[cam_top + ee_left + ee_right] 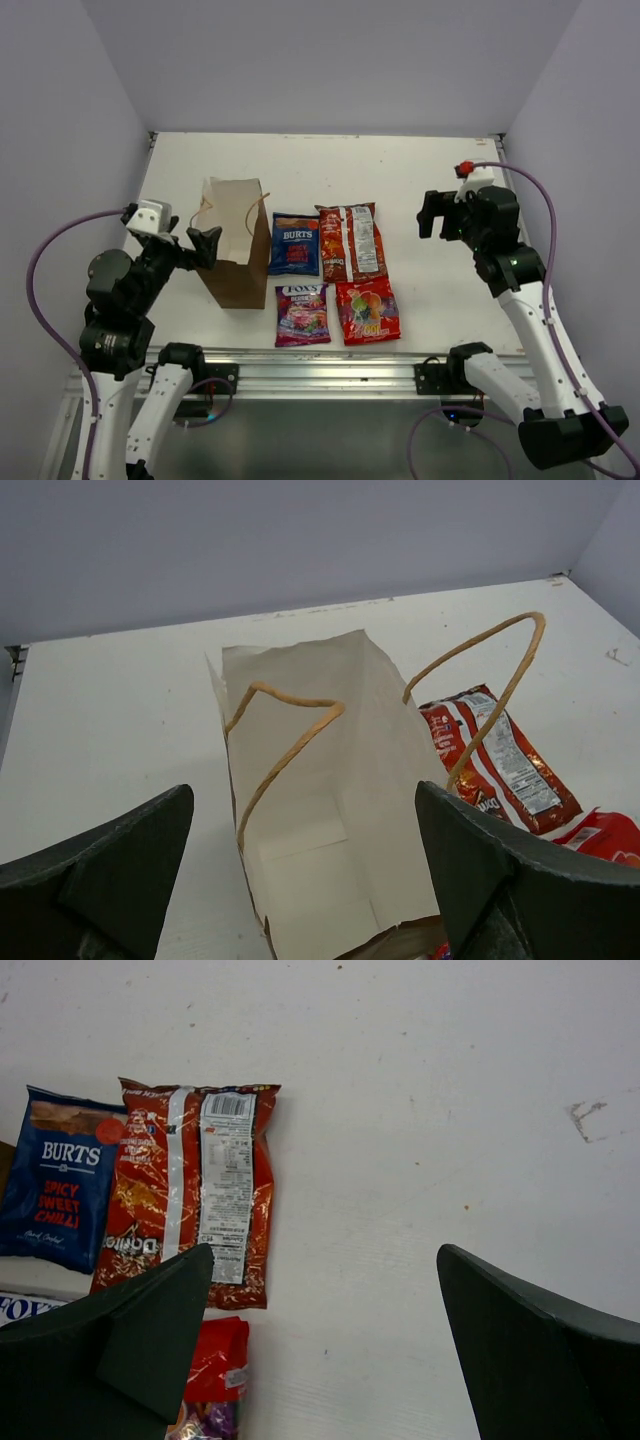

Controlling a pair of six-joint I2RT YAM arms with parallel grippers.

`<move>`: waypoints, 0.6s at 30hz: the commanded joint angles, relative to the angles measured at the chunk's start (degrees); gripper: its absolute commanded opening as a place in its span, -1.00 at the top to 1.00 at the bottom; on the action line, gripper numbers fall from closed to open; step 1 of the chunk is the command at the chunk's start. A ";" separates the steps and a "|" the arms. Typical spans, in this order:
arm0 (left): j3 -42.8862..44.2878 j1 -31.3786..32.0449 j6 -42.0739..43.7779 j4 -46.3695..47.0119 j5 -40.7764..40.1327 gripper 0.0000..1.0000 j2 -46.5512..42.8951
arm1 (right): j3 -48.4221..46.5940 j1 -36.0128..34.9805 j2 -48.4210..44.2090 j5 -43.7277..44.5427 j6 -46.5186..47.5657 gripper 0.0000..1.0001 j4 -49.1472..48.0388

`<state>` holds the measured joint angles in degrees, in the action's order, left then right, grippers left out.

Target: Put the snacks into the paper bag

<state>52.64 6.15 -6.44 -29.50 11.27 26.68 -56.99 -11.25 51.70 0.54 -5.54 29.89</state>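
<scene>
The brown paper bag (235,245) stands upright and open on the left of the white table. In the left wrist view I look down into its empty inside (330,820). Right of it lie the blue Burts bag (294,243), the long red-orange chip bag (351,242), the purple-pink Fox's bag (302,314) and the red sweets bag (367,310). My left gripper (205,245) is open and empty, above the bag's left rim (303,795). My right gripper (432,215) is open and empty, above bare table right of the chip bag (325,1250).
The white table (420,160) is walled at the back and both sides. The bag's two string handles (290,740) stand up above its mouth. In the right wrist view the Burts bag (60,1185) and chip bag (195,1190) lie flat at left.
</scene>
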 commanded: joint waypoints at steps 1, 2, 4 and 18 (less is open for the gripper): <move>-3.32 0.44 -0.50 1.63 -2.65 -0.91 0.92 | -0.84 -0.27 0.33 -0.36 0.09 -0.98 -1.94; -3.94 0.44 -0.85 2.07 -2.83 -0.87 1.10 | -0.93 -0.18 0.59 -0.36 0.09 -0.98 -1.85; -5.09 0.44 -1.65 2.42 -3.62 -0.71 1.45 | -1.10 -0.18 0.94 -0.36 0.27 -0.98 -1.41; -5.71 0.44 -2.26 3.92 -5.03 0.24 3.99 | -1.72 -0.27 9.11 -11.68 0.45 -0.98 -1.67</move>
<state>47.11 6.20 -8.34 -29.10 6.57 30.33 -57.19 -11.25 57.39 -4.19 -5.50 29.69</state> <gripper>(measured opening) 0.407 0.987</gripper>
